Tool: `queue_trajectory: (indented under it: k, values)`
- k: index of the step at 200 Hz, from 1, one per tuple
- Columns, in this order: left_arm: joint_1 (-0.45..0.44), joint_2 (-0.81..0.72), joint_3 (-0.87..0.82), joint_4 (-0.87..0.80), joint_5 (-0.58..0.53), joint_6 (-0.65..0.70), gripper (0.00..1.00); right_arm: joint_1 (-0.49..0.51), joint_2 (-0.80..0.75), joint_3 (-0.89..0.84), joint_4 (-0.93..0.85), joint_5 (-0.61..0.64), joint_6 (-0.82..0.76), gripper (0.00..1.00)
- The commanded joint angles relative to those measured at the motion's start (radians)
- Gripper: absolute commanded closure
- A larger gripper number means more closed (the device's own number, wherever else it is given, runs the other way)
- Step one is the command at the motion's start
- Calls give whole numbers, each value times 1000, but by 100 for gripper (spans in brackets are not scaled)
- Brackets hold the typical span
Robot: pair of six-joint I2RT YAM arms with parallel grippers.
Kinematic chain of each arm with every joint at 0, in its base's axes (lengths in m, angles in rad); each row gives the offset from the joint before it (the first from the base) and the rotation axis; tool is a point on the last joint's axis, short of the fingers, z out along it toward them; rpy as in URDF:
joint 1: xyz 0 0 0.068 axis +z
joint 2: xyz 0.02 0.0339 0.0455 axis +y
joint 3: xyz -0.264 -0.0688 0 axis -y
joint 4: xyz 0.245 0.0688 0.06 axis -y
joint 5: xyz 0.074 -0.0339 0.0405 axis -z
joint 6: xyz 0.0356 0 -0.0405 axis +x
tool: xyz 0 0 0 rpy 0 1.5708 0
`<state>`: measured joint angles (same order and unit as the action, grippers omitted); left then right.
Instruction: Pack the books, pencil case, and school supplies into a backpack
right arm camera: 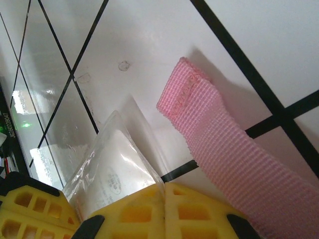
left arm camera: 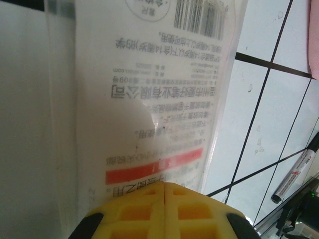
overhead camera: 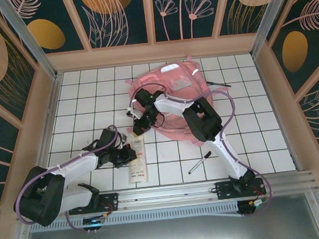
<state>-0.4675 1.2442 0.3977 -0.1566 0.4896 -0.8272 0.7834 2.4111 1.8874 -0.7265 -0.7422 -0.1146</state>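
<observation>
The pink backpack (overhead camera: pixel 179 84) lies at the back middle of the tiled table. In front of it lies the long white pencil case (overhead camera: pixel 138 165) in its clear wrapper. My right gripper (overhead camera: pixel 140 130) is at the case's far end, and its yellow jaws (right arm camera: pixel 163 185) are shut on a corner of the wrapper (right arm camera: pixel 112 174). My left gripper (overhead camera: pixel 130 154) is at the case's left edge, its jaws (left arm camera: pixel 164 185) shut with nothing between them. One black pen (overhead camera: pixel 199 163) lies near the front right and another (overhead camera: pixel 218 83) beside the backpack. The books are out of view.
A pink backpack strap (right arm camera: pixel 234 149) lies on the tiles just left of my right jaws. The front pen (left arm camera: pixel 294 174) is to the right of the case. Wooden walls surround the table, and a metal rail (overhead camera: pixel 171 194) runs along the near edge.
</observation>
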Motion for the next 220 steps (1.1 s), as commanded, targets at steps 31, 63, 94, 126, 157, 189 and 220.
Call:
queue_trajectory:
  k: [31,63,94,126,157,189,220]
  values:
    - [-2,-197,200,-155,-36,207,56,-2,-247,-67,26,-43,115,100]
    - [-1,-323,331,-139,-22,468,31,-15,-445,-204,86,12,58,100]
    - [-2,-437,325,-102,101,708,25,-9,-763,-577,386,56,-109,100]
    - [-2,-567,283,-109,165,874,1,-41,-1023,-793,553,-8,-200,100]
    - [-2,-546,232,-97,230,984,1,-34,-1107,-783,468,3,-289,100]
    - [-2,-428,226,-114,216,1092,1,-23,-1134,-725,393,-13,-356,100]
    - [-4,-390,247,-130,142,1247,1,-10,-1162,-704,315,-35,-471,100]
